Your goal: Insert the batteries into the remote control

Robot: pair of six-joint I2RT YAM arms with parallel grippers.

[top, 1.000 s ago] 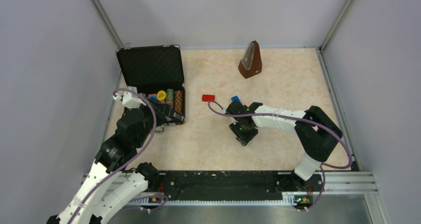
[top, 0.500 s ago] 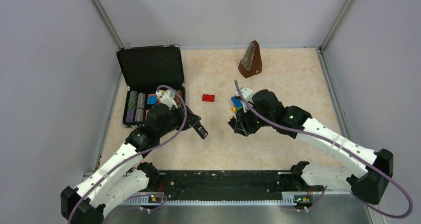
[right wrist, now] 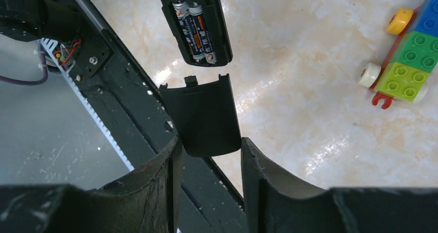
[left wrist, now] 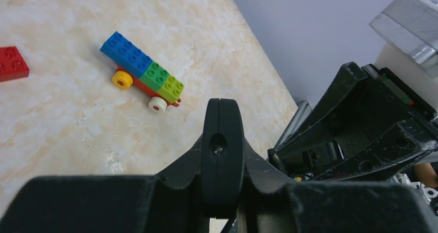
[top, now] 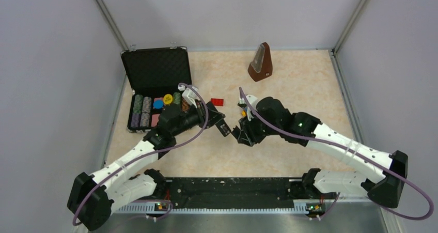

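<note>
Over at the far left sits the open black case [top: 155, 70], rows of poker chips [top: 150, 111] in its tray. Moving in, the left gripper [top: 221, 126] reaches out over the middle of the table [top: 289, 88], and it's clenched on the remote control [right wrist: 193, 16], holding it up off the surface. Behind it, a flat red brick [top: 217, 102] lies on its own.

Look at the right wrist view: the remote's back is open, and the batteries [right wrist: 197, 32] are both in there, side by side in the compartment at the end of the bar.

Just beside that end, not quite touching, comes the small black cover [right wrist: 204, 117], its tabbed edge facing the remote. The right gripper [right wrist: 210, 145] has its fingers pinched on the cover's opposite end.

Further right, the toy-brick train [right wrist: 405, 52] stands on its wheels on the table. Up at the back, the brown metronome [top: 260, 62] stands upright, well apart from everything.
</note>
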